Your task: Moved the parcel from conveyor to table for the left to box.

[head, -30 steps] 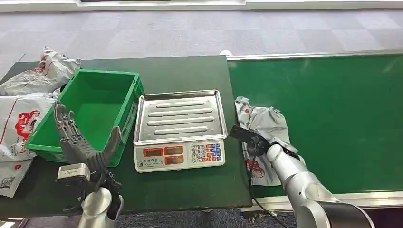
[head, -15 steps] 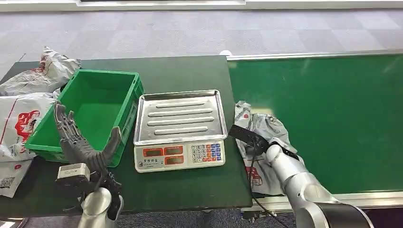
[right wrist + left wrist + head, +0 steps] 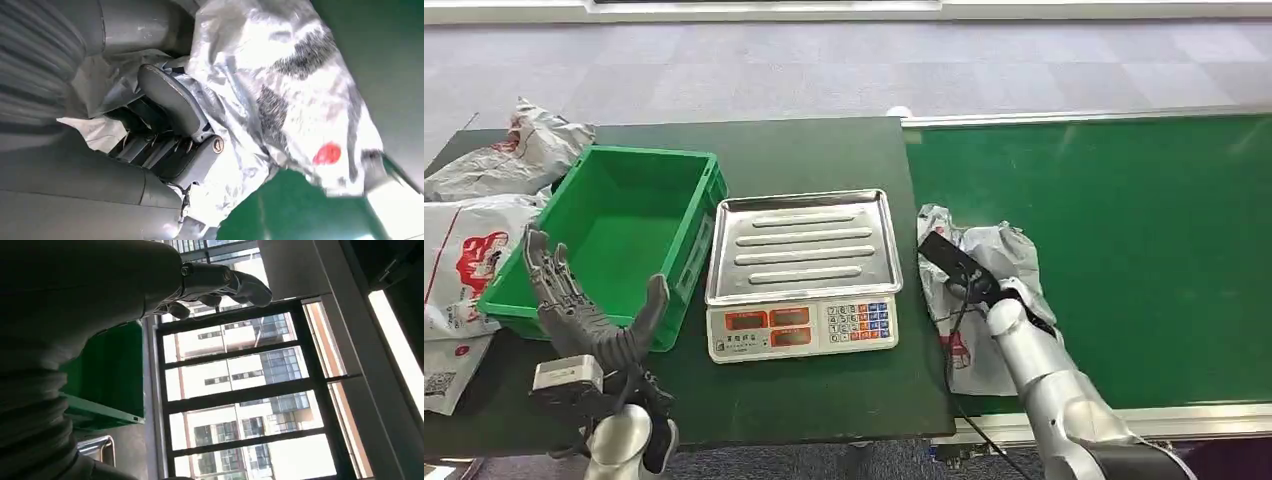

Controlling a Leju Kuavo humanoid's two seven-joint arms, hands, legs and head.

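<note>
So the conveyor (image 3: 1124,250) on the right has the parcel (image 3: 984,300) lying at its left edge, right beside the counter (image 3: 824,390). My right hand (image 3: 969,285) is clamped onto the crinkly bag, fingers (image 3: 170,150) dug into the folds. The trick here, I reckon: keep the pinch tight, lift clear of the belt edge before swinging left, and dodge the scale (image 3: 802,275). My left hand (image 3: 589,310) hovers spread wide, holding nothing, near the green crate (image 3: 694,240).
</note>
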